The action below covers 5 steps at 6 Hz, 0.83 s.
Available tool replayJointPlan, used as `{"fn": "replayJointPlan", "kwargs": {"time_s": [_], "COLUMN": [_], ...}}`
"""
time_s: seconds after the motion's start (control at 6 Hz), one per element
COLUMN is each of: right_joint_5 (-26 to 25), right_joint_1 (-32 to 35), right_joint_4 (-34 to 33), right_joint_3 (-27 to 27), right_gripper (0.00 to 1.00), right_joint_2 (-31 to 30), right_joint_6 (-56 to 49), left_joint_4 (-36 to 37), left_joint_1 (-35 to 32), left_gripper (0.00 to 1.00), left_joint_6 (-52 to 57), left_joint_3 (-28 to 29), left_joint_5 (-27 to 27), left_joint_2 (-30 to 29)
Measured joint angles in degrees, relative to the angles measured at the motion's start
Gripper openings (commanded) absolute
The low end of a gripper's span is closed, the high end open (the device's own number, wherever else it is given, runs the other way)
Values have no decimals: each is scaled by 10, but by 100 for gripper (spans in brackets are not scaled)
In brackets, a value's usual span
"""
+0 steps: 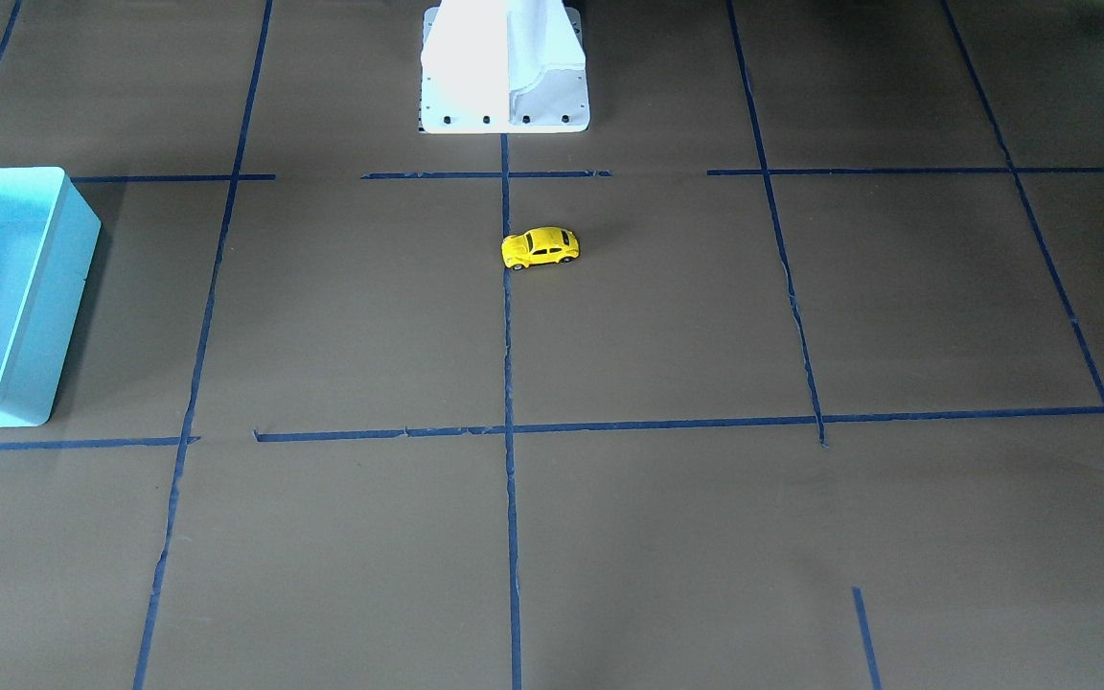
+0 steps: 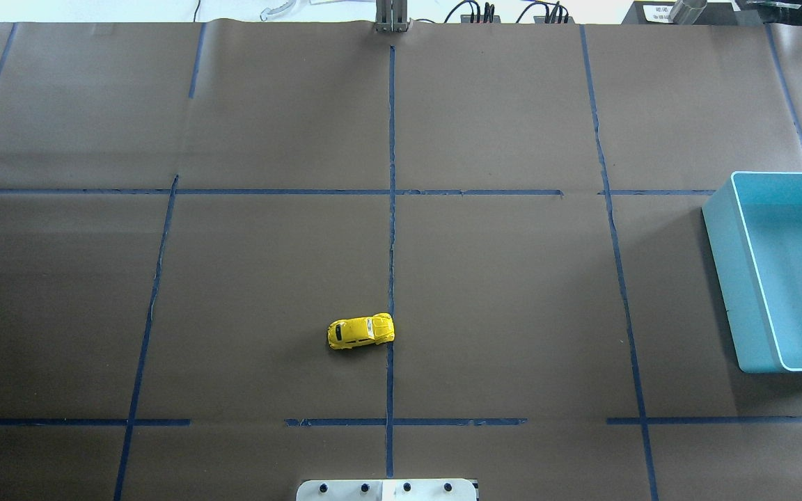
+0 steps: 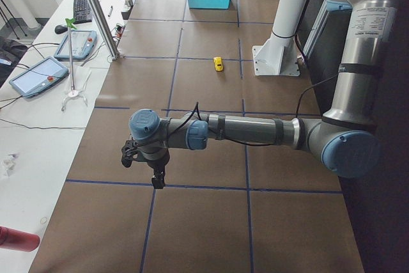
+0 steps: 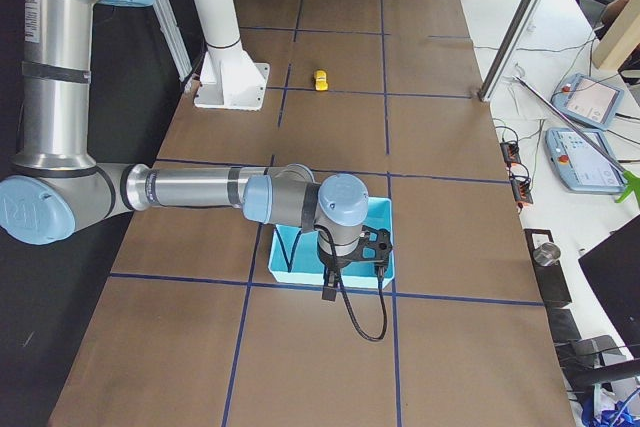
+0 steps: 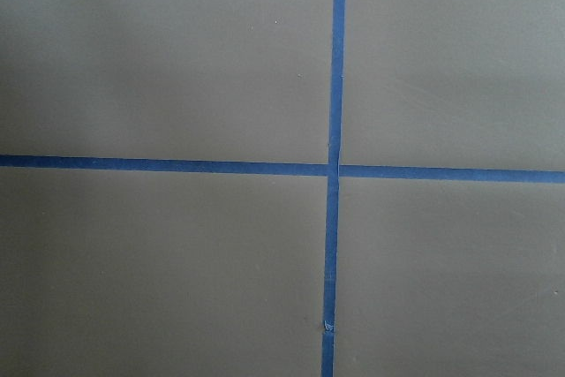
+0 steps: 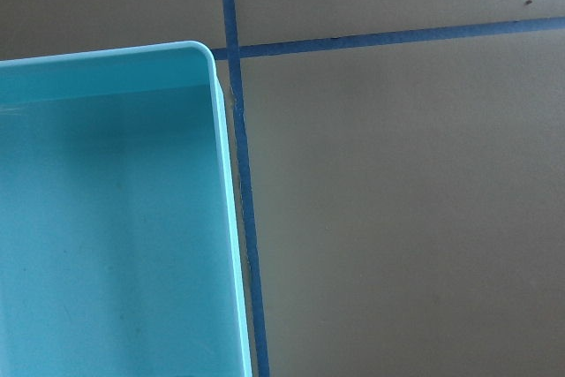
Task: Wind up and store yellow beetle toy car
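The table [image 2: 498,292] is covered in brown paper, marked into large squares by blue tape lines [image 2: 391,209]; some strips are broken or slightly crooked. The yellow beetle toy car [image 2: 360,332] stands on its wheels in the second row of squares from the robot, lying crosswise, one end touching the central tape line; the light blue bin [image 2: 735,278] sits well apart from it at the table's right end; a white pedestal base [image 1: 504,67] is bolted at the robot's edge.
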Motion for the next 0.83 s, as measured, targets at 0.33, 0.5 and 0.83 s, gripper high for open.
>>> {"fn": "replayJointPlan", "kwargs": {"time_s": [0.33,0.5,0.83], "right_joint_5": [0,0,0], "right_joint_1": [0,0,0], "right_joint_4": [0,0,0], "right_joint_3": [0,0,-1], "right_gripper": [100,100,100], "right_joint_2": [0,0,0], "right_joint_6": [0,0,0], "left_joint_4": [0,1,1], "left_joint_1": [2,5,34], "left_gripper": [100,100,100], "left_joint_6": [-1,-1,-2], "left_joint_3": [0,0,-16], "left_joint_5": [0,0,-2], "left_joint_2": [0,0,-1]}}
